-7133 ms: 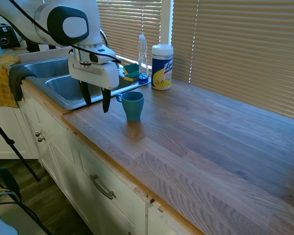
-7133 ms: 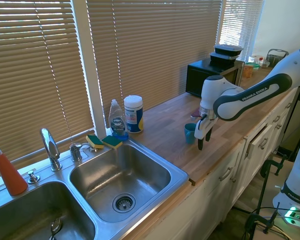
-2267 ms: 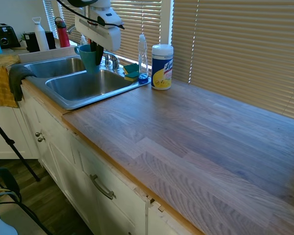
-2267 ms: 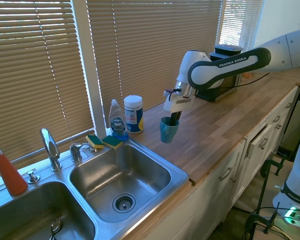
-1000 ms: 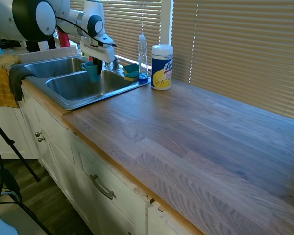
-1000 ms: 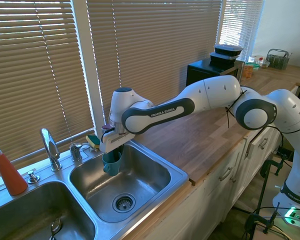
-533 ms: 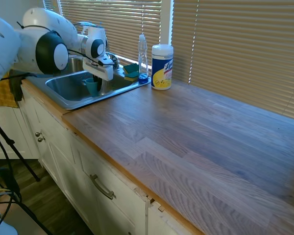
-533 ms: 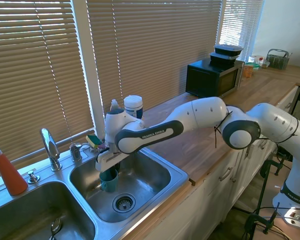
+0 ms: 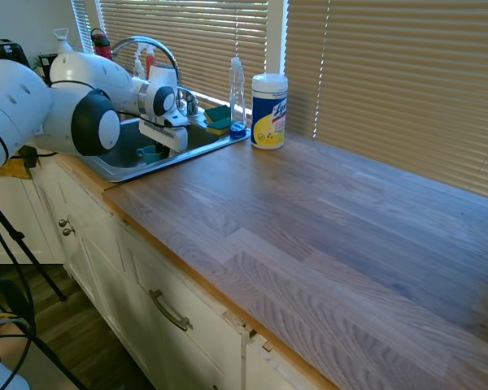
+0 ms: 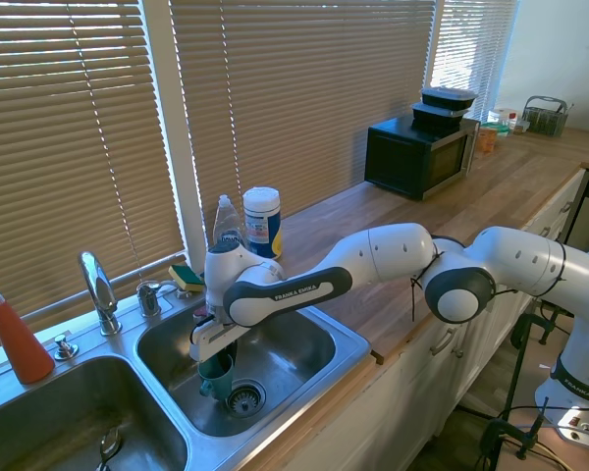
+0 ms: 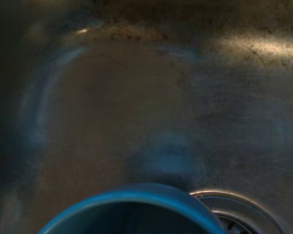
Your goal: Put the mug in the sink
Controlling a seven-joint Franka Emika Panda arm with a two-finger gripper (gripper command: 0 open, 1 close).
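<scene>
The teal-blue mug is upright low inside the right basin of the steel sink, beside the drain. My gripper reaches down into the basin and is shut on the mug's rim. In the first exterior view the mug shows just under the gripper, behind the sink's front rim. The wrist view shows the mug's rim over the basin floor, with the drain close by. Whether the mug touches the floor I cannot tell.
A curved faucet stands behind the basins. Sponges, a dish soap bottle and a white wipes canister sit at the sink's back corner. A red spray bottle is far left, a black microwave down the wooden counter.
The gripper has carried the mug from the counter down to near the basin's floor beside the drain, and the arm has stretched lower over the sink.
</scene>
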